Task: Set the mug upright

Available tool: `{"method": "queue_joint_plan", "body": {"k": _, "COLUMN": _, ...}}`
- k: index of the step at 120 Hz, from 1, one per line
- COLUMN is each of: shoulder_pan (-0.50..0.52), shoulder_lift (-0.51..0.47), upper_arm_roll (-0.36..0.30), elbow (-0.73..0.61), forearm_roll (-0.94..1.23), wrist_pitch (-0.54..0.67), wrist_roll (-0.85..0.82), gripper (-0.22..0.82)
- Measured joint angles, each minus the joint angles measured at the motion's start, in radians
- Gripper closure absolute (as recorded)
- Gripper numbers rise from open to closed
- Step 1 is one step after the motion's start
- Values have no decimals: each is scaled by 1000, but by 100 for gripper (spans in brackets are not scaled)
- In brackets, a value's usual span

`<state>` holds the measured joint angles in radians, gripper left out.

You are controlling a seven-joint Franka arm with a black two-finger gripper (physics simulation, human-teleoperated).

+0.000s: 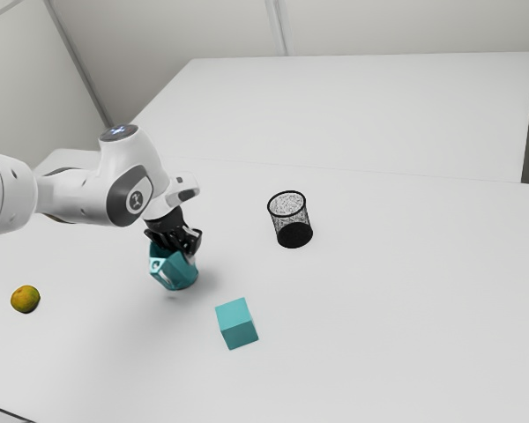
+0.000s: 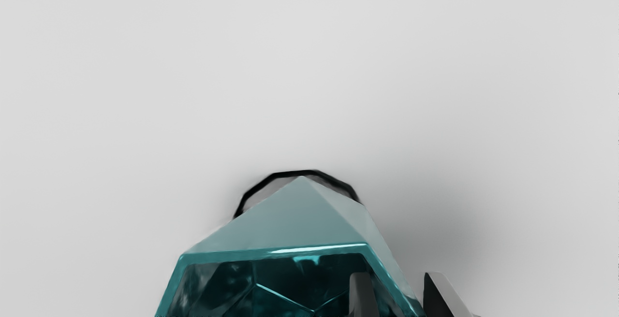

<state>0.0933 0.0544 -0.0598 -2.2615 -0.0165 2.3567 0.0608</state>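
The teal mug [image 1: 180, 276] is tilted under the hand in the exterior view, its opening towards the gripper [image 1: 178, 248] and a small shadow just below it. In the wrist view the faceted mug [image 2: 290, 227] shows its open mouth and dark inside. One finger of the gripper [image 2: 399, 295] is inside the mouth and the other is outside, with the mug's wall pinched between them. The mug's lower part is hidden there behind its near side.
A teal cube [image 1: 237, 323] lies nearby, towards the exterior view's bottom. A black mesh bin [image 1: 294, 233] stands on the white table [image 1: 406, 291], on the exterior view's right of the mug. An orange-green fruit [image 1: 25, 299] rests at the exterior view's left. A dark curved edge shows behind the mug in the wrist view.
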Motion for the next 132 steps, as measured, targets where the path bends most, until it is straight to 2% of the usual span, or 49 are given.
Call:
{"method": "queue_joint_plan", "body": {"k": 28, "shoulder_pan": 0, "shoulder_lift": -24, "upper_arm_roll": 0, "elbow": 0, "forearm_roll": -3, "wrist_pitch": -1, "wrist_roll": 1, "gripper": 44}}
{"method": "queue_joint_plan", "body": {"k": 73, "shoulder_pan": -6, "shoulder_lift": -88, "upper_arm_roll": 0, "elbow": -1, "forearm_roll": -3, "wrist_pitch": -14, "wrist_roll": 2, "gripper": 34}}
{"method": "queue_joint_plan", "body": {"k": 87, "shoulder_pan": -15, "shoulder_lift": -114, "upper_arm_roll": 0, "elbow": 1, "forearm_roll": -4, "wrist_pitch": -35, "wrist_roll": 4, "gripper": 27}}
{"method": "queue_joint_plan", "body": {"k": 107, "shoulder_pan": -23, "shoulder_lift": -135, "upper_arm_roll": 0, "elbow": 39, "forearm_roll": -10, "wrist_pitch": -102, "wrist_roll": 4, "gripper": 14}}
{"method": "queue_joint_plan", "body": {"k": 132, "shoulder_pan": -21, "shoulder_lift": -125, "upper_arm_roll": 0, "elbow": 173, "forearm_roll": -14, "wrist_pitch": -262, "wrist_roll": 4, "gripper": 7}}
